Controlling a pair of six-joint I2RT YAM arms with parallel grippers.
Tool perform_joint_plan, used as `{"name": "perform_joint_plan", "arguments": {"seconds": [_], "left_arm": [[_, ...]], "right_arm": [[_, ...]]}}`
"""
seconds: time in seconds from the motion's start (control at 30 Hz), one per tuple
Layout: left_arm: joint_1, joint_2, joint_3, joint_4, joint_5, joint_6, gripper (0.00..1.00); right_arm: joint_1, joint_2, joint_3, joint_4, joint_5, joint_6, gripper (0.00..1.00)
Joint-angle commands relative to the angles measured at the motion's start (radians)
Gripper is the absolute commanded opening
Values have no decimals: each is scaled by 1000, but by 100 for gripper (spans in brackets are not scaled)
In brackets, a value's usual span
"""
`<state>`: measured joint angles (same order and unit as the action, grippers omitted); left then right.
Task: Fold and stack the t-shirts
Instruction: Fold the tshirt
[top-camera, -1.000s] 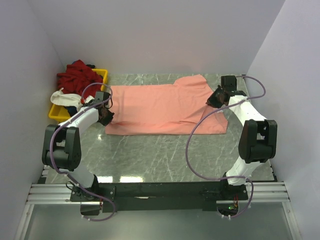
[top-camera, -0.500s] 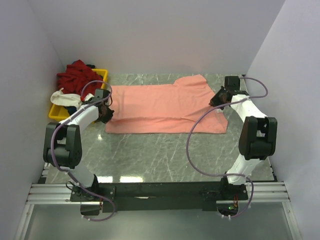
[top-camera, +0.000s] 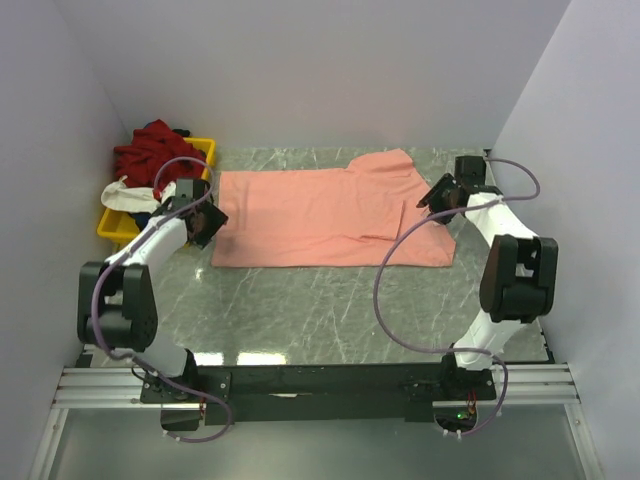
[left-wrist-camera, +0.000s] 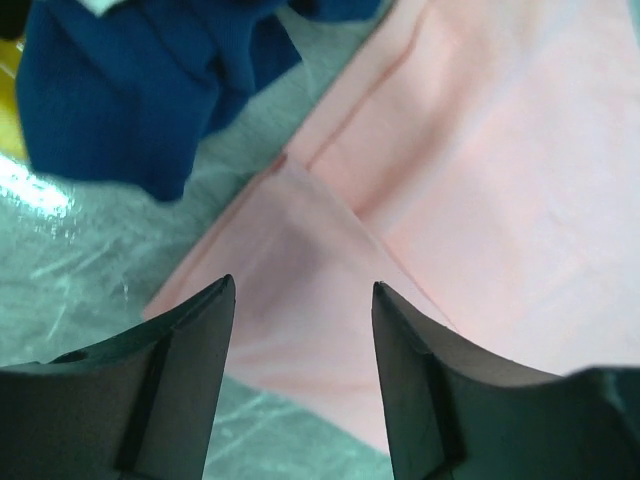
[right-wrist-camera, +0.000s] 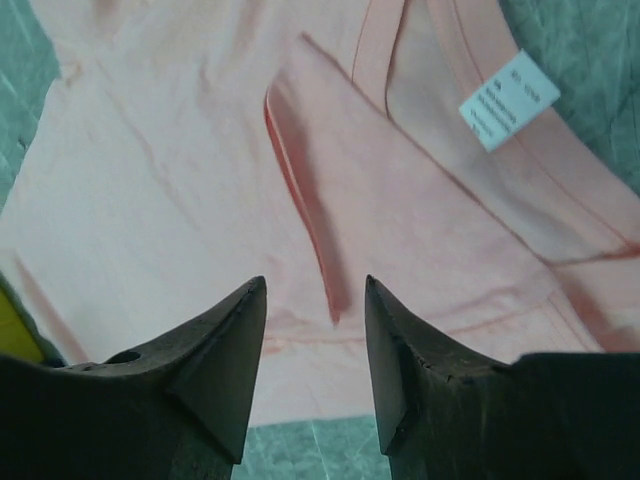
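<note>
- The pink shirt (top-camera: 330, 215) lies flat on the worktop (top-camera: 300, 310). Its long axis runs side to side between the two arms, with the hem end toward the left arm and the collar end toward the right arm.
- The left jaws are spread and hold nothing. They sit over the shirt's hem-end corner, and a turned-over flap of pink cloth (left-wrist-camera: 300, 230) lies straight ahead between them.
- The right jaws are also spread and empty, over the collar end. A raised crease (right-wrist-camera: 300, 190) runs away from the gap between them, and the white neck label (right-wrist-camera: 508, 100) lies beyond it to one side.
- Each arm is nearest its own end of the shirt, so a lengthwise fold would likely need both ends pinched together.
- How high either pair of jaws stands above the cloth cannot be told.
- The worktop is smooth grey marble-patterned stone, bare on the shirt's near side, and thin cloth should slide on it easily.
- Beyond the shirt's hem end, a yellow tray (top-camera: 206, 148) holds a dark red shirt (top-camera: 155, 150) and a white shirt (top-camera: 125, 193). A blue shirt (left-wrist-camera: 130, 90) lies just beside the pink corner.
- Plain pale walls (top-camera: 300, 70) close in behind the shirt and past both its ends.
</note>
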<state>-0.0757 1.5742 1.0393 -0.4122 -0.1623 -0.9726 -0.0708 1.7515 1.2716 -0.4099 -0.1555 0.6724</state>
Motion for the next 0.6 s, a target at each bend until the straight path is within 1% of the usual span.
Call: {"name": "perform_joint_plan", "arguments": {"seconds": [0.0, 0.07, 0.13, 0.17, 0.23, 0.37, 0.57], "left_arm": [[-3, -104, -70, 35, 40, 0, 62], [-3, -144, -132, 52, 47, -17, 61], [-3, -180, -174, 78, 55, -24, 60], [-3, -189, -212, 84, 59, -32, 60], [-3, -207, -237, 95, 70, -32, 59], [-3, -232, -286, 118, 92, -26, 58], [-3, -252, -302, 119, 107, -21, 58]], "right_arm": [[17, -138, -90, 80, -42, 15, 51], [48, -152, -149, 108, -26, 15, 52], [104, -133, -167, 121, -6, 12, 51], [118, -121, -170, 125, 5, 15, 51], [143, -74, -176, 137, 4, 19, 49], [157, -20, -193, 172, 17, 26, 49], [163, 31, -187, 184, 37, 26, 49]]}}
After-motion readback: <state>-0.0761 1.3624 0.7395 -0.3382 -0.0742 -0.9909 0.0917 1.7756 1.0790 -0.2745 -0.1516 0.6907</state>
